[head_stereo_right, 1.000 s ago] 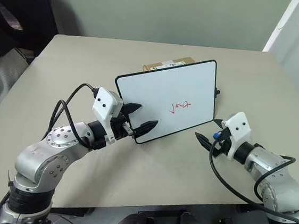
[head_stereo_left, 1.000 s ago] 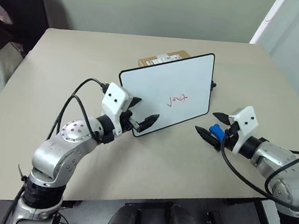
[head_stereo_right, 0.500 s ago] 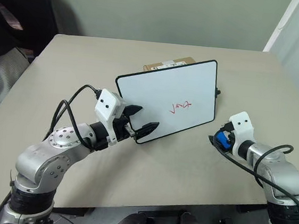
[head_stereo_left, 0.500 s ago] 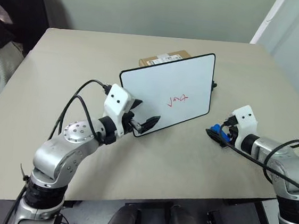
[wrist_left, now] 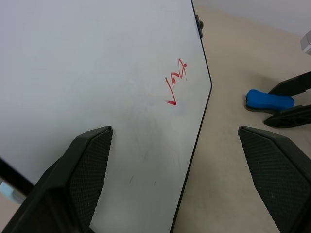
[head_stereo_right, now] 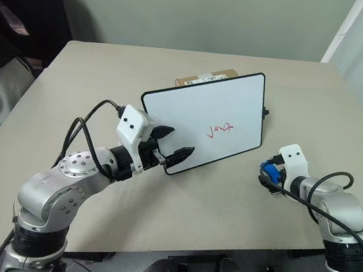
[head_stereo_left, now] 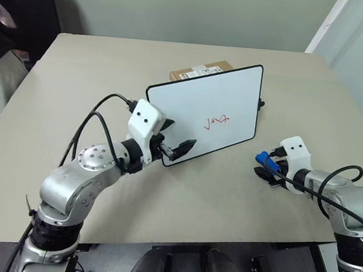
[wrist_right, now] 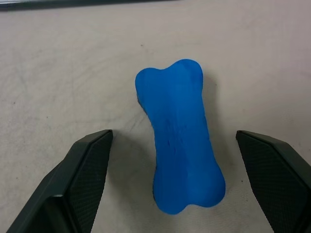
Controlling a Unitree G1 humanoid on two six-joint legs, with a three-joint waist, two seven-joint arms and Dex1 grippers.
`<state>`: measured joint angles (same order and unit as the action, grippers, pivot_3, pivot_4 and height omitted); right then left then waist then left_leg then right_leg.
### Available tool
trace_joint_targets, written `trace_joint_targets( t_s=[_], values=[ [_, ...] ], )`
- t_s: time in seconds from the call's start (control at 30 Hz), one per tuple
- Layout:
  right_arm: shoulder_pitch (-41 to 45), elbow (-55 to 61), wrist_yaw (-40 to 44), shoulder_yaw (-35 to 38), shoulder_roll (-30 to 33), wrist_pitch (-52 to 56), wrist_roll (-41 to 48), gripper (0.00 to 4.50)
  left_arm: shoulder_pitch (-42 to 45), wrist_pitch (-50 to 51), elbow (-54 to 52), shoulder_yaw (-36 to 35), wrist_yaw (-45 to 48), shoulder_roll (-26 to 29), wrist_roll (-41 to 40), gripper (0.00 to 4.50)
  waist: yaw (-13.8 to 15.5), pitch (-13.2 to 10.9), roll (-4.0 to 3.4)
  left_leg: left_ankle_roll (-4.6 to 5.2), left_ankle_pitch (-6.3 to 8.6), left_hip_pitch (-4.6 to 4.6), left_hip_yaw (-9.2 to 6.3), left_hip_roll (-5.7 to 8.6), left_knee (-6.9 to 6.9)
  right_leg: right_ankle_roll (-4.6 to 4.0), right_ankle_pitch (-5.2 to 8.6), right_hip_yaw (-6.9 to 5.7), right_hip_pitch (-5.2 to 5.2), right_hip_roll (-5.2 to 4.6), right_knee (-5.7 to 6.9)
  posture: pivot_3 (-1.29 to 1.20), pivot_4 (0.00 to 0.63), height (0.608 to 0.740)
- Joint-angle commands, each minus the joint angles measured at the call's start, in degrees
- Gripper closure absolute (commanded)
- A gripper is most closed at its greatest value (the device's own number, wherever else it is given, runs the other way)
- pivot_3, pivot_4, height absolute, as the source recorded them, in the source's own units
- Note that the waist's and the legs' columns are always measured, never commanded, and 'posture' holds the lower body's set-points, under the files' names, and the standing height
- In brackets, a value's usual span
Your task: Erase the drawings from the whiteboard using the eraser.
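The whiteboard (head_stereo_left: 194,105) stands tilted up on the table, its back against a cardboard box (head_stereo_left: 198,71). The drawings (head_stereo_left: 215,121), a small red scribble (wrist_left: 176,82), sit on its right half. My left gripper (head_stereo_left: 176,137) is open at the board's lower left corner, one finger in front of the white face and the other past the black rim. The blue eraser (head_stereo_left: 265,159) lies flat on the table to the right of the board. My right gripper (head_stereo_left: 266,166) is open and angled down, its fingers on either side of the eraser (wrist_right: 180,141) without touching it.
The beige table (head_stereo_left: 96,81) has bare surface to the left of and in front of the board. Its front edge runs close under both arms. A small black knob (head_stereo_left: 261,104) sticks out at the board's right rim. A dark blurred shape (head_stereo_left: 13,8) stands at the far left corner.
My right gripper has dropped toward the table and tipped downward, staying open around the eraser. The left gripper and the whiteboard have not moved.
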<state>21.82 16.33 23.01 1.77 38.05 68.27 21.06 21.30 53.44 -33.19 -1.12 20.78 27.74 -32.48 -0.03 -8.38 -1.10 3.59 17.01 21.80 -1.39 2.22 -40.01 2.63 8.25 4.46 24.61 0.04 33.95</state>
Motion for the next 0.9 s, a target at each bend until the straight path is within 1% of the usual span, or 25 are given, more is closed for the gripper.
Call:
trace_joint_targets(
  t_s=[0.03, 0.07, 0.27, 0.47, 0.57, 0.77, 0.9],
  values=[
    [0.21, 1.34, 0.7, 0.74, 0.98, 0.76, 0.11, 0.58, -1.1, -2.2, -1.28, -1.06, 0.87, 0.32, 0.13, 0.0, 0.04, 0.0, 0.0, 0.0, 0.0, 0.01, 0.0, 0.0, 0.0, 0.0, 0.0, 0.0, 0.0, 0.0, 0.0, 0.0, 0.15, 0.74],
    [0.14, 1.49, 0.84, 0.69, 1.09, 0.78, 0.11, 0.75, -1.53, -2.4, -1.37, -1.18, 1.0, 0.37, 0.19, 0.0, 0.05, 0.0, 0.0, 0.0, 0.0, 0.01, 0.0, 0.0, 0.0, 0.0, 0.0, -0.01, 0.01, 0.0, 0.0, 0.0, 0.15, 0.74],
    [-0.51, 3.27, 1.95, 0.15, 1.3, -0.71, 0.23, 2.88, -3.01, -3.23, -1.26, -1.6, 1.55, 0.61, 0.47, 0.0, 0.05, 0.0, 0.0, 0.0, 0.0, 0.01, 0.0, 0.0, -0.01, -0.18, 0.11, 0.0, 0.01, 0.0, 0.01, 0.0, 0.15, 0.74],
    [-0.98, 4.64, 2.42, -0.13, 1.43, -3.33, -0.2, 2.88, -2.95, -3.75, -0.47, -1.42, 2.15, 0.79, 0.62, 0.0, 0.05, 0.0, 0.0, 0.0, 0.0, 0.03, 0.0, 0.0, -0.01, -0.19, 0.12, 0.01, 0.03, 0.0, 0.02, 0.0, 0.15, 0.74],
    [0.24, 5.56, 1.31, 0.42, 0.17, -2.7, -0.02, 2.88, -2.57, -3.56, -0.42, -1.28, 2.19, 0.83, 0.61, 0.0, 0.05, 0.0, 0.0, 0.0, 0.0, 0.04, 0.0, 0.0, -0.01, -0.19, 0.11, 0.0, 0.04, 0.0, 0.02, 0.0, 0.15, 0.74],
    [6.38, 9.18, -1.21, 1.78, -5.89, -1.81, 1.45, 2.88, -2.22, -3.23, -0.57, -1.13, 2.15, 0.96, 0.61, 0.0, -0.06, 0.0, -0.01, -0.01, -0.02, 0.04, 0.0, 0.0, -0.02, -0.21, 0.09, 0.02, 0.09, 0.01, 0.07, 0.0, 0.15, 0.74],
    [8.54, 8.75, -1.94, 1.7, -10.14, -7.32, 0.75, 2.88, -2.03, -2.74, -0.8, -1.1, 1.88, 0.84, 0.39, 0.0, -0.06, 0.0, 0.0, 0.02, -0.04, 0.06, 0.0, 0.0, -0.02, -0.22, 0.09, 0.01, 0.11, 0.01, 0.05, 0.0, 0.15, 0.74]
  ],
)
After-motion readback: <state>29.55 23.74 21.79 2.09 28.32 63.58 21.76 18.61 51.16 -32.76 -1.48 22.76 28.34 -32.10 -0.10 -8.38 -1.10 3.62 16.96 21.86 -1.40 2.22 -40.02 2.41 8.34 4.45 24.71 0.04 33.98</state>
